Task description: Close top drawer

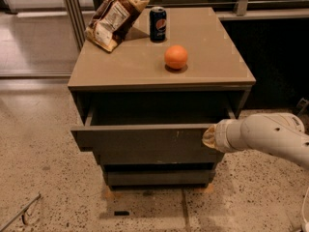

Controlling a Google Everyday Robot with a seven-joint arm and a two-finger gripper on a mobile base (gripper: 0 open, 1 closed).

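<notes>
1. Top drawer [140, 139]: pulled partway out below the front edge of the bench [212, 57]. Dark gap open btwn bench edge and drawer front. Not closed.
2. Front panel: flat, no handle, grey-brown, small pale scuffs nr its upper edge. Stands well forward of the two lower drawer fronts [154, 158], which look shut.
3. Gripper [208, 138]: at the right end of the drawer front, below the bench's front-right corner, touching the panel or v. close to it. Claw state: cannot tell. The tip meets the panel end-on and the white arm gives no clue.
4. Handling (judgement): stiff box on runners. Inside too dark to check for contents, so weight unknown, prob. moderate. Should slide w/ a steady, level push toward the bench's rear edge.
5. Hold point (judgement): nothing to grab, so no grip req'd. Press flat on the front face.
6. Concern: contact sits far to the right end. An off-centre push may skew the drawer in its runners and bind it, so nearer mid-panel is pref.
7. Concern: panel face looks smooth, so the tip could slide off the right end.
8. Bench top: orange [176, 57] nr centre could roll if the drawer slams. Soda can [158, 24] nr rear edge and snack bag [113, 16] at rear-left corner are less exposed.
</notes>
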